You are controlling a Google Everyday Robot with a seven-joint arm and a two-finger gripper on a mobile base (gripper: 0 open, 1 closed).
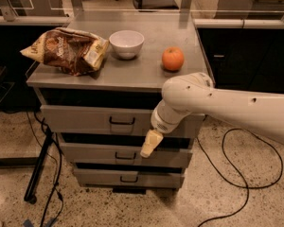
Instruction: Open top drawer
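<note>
Camera view: gripper (150,144), grip state unclear, hangs below the tabletop (146,77) front edge, right of the handle (122,121) on the middle drawer; best to align squarely before pulling.

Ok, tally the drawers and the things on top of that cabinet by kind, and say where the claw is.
Drawers: 3, top drawer, middle drawer, bottom drawer
Snack bag: 1
White bowl: 1
Orange: 1
Total: 6
The claw hangs before the middle drawer's upper edge, right of its handle.
</note>
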